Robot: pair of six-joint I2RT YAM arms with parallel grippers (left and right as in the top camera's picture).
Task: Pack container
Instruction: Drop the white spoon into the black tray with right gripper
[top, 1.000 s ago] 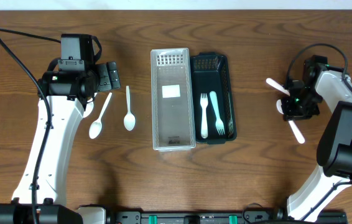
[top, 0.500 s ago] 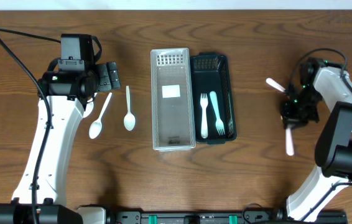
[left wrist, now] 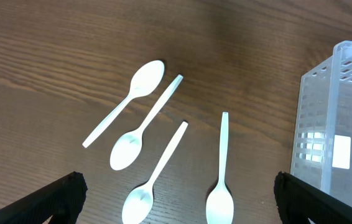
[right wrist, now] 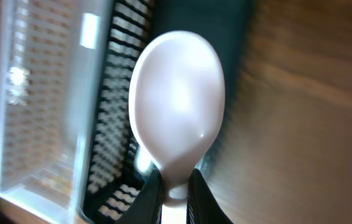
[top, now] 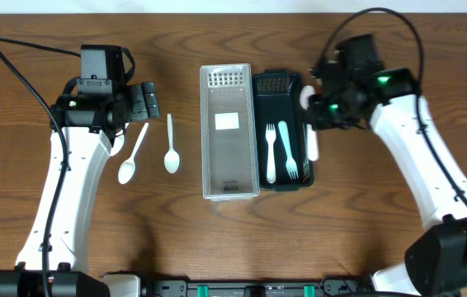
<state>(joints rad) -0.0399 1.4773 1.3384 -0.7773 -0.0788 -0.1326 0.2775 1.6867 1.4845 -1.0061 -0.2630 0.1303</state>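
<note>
My right gripper [top: 319, 112] is shut on a white spoon [top: 312, 142] and holds it over the right rim of the dark green container [top: 294, 86]. In the right wrist view the spoon's bowl [right wrist: 176, 102] stands up from the closed jaws [right wrist: 175, 194]. One white fork and one mint-green fork lie in the dark container. The clear container [top: 228, 165] stands just to its left and holds no cutlery. My left gripper [top: 140, 102] is open and empty above several white spoons [left wrist: 140, 134] on the table, as its wrist view [left wrist: 179, 208] shows.
Two spoons [top: 171, 145] show left of the clear container in the overhead view; the others lie under the left arm. The clear container's wall [left wrist: 341, 130] is at the right of the left wrist view. Both containers also show in the right wrist view [right wrist: 123, 124].
My right arm has swung left from the table's far right edge to the dark container, carrying the spoon. The left arm has not moved.
</note>
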